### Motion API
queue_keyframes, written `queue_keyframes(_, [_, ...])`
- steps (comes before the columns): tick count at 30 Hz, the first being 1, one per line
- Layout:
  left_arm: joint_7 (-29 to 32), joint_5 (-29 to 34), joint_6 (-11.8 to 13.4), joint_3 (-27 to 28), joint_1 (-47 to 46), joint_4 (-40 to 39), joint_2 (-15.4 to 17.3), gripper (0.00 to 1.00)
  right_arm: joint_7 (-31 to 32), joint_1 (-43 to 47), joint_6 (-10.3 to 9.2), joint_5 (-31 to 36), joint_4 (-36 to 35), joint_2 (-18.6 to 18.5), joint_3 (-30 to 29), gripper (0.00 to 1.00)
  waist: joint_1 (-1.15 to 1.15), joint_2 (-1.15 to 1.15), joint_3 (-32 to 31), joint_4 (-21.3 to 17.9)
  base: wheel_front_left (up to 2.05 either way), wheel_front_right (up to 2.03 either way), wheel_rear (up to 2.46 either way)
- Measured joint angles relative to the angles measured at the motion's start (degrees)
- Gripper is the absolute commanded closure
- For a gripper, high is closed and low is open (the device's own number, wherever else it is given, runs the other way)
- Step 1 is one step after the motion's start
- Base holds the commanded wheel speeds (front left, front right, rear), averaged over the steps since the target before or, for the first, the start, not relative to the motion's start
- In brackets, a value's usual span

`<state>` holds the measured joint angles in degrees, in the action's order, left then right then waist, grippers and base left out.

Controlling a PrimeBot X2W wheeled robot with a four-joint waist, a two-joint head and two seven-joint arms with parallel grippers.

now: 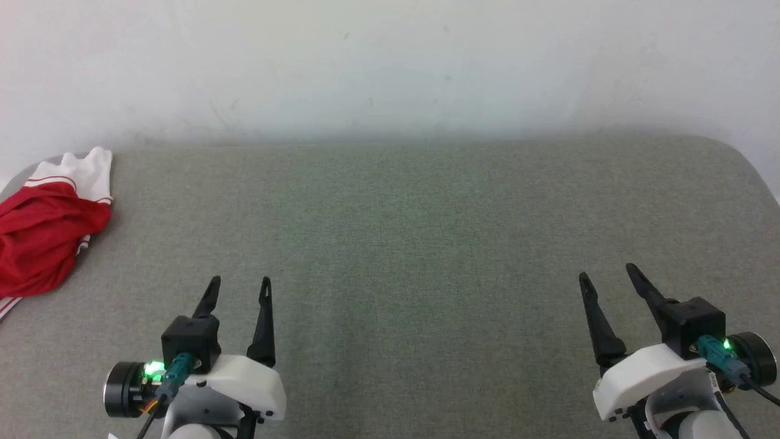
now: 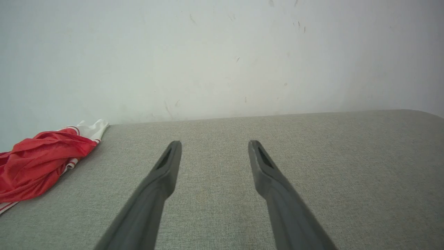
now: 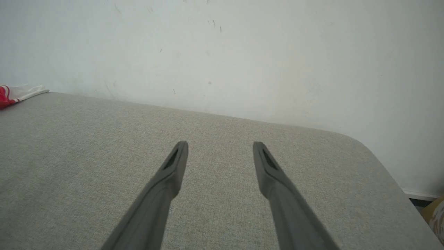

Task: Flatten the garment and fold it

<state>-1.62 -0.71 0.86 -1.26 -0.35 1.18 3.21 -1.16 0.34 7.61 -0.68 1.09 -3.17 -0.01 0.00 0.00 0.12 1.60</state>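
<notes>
The garment (image 1: 42,235) lies crumpled at the far left edge of the grey-green padded surface (image 1: 402,231), red cloth with a white striped sleeve at its back end. It also appears at the left of the left wrist view as the garment (image 2: 38,159), and as a sliver of the garment (image 3: 14,93) in the right wrist view. My left gripper (image 1: 239,288) hovers at the lower left, open and empty, well to the right of the garment. My right gripper (image 1: 609,274) is at the lower right, open and empty, far from it.
A pale wall (image 1: 390,67) runs along the back of the surface. The surface has a rounded far-right corner (image 3: 360,142), with a drop to the floor beyond it.
</notes>
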Motion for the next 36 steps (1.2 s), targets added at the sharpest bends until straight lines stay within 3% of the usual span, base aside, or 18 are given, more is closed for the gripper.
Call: queue_keyframes(36, [-4.22,-2.38,4.34,-0.23,0.08,0.15,0.31,0.00,-2.38,-0.41,0.00,-1.74,1.83,0.01,2.00,0.00,0.00,0.00,0.57,11.24,0.00,0.00,0.00])
